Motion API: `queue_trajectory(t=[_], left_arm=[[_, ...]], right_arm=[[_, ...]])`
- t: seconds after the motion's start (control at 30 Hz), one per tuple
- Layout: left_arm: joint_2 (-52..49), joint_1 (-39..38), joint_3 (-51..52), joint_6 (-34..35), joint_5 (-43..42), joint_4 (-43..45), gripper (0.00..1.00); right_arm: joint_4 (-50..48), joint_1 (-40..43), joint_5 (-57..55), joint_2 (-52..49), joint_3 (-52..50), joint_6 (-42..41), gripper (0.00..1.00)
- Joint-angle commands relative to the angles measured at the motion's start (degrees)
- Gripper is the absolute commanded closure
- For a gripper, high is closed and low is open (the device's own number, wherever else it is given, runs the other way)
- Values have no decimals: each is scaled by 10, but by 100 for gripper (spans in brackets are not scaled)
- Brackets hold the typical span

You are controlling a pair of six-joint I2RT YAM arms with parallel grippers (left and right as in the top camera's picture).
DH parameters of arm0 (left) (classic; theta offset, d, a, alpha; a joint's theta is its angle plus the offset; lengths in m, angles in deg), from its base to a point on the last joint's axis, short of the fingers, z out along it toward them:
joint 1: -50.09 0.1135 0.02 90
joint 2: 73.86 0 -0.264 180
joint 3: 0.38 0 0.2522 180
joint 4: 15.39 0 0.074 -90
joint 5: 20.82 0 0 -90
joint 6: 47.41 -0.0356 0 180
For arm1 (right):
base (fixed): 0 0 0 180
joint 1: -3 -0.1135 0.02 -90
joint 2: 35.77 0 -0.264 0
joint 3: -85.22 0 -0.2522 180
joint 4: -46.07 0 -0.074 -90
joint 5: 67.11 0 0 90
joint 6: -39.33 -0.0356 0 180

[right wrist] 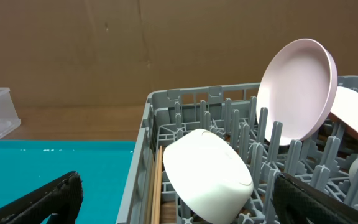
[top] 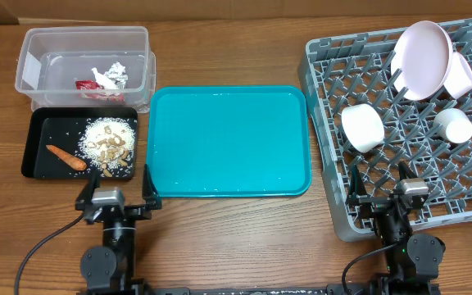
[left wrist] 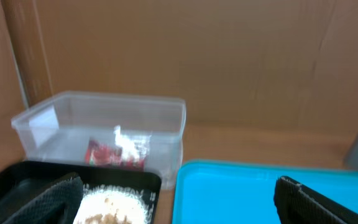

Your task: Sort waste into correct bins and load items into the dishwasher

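The clear tub [top: 84, 51] [left wrist: 104, 121] holds a red wrapper [top: 87, 84] [left wrist: 107, 155] and crumpled paper [top: 110, 74]. Beige scraps [top: 110, 144] [left wrist: 112, 202] and a carrot piece [top: 65, 157] lie in the black tray [top: 39, 135]. In the grey rack [top: 420, 192] [right wrist: 135, 186] stand a pink plate [top: 422, 59] [right wrist: 297, 90], a white bowl [top: 361, 128] [right wrist: 207, 174], a white cup [top: 453, 125] and a pink cup [top: 463, 75]. Chopsticks [right wrist: 158, 186] lie along its left wall. My left gripper [top: 117, 190] [left wrist: 179, 205] and right gripper [top: 381, 187] [right wrist: 176, 186] are open and empty at the near edge.
A large teal tray [top: 228, 139] [left wrist: 241, 193] [right wrist: 55, 165] lies bare between the bins and the rack. Brown cardboard walls stand behind the wooden table [top: 244, 238]. Cables trail from both grippers at the front.
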Motion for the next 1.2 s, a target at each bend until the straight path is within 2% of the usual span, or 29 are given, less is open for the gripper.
queue_trajectory(t=[0.0,0.97,1.17], left_arm=[[7,-4,12,-36,0,-43,0],[6,-3,12,-36,-2,-52,0],[6,-3,12,-36,-2,-52,0]], right_arm=[[-3,-3,3,6,-6,9,0],[-4,-3,3,6,-6,9,0],[-5,-43,3,6,-6,9,0]])
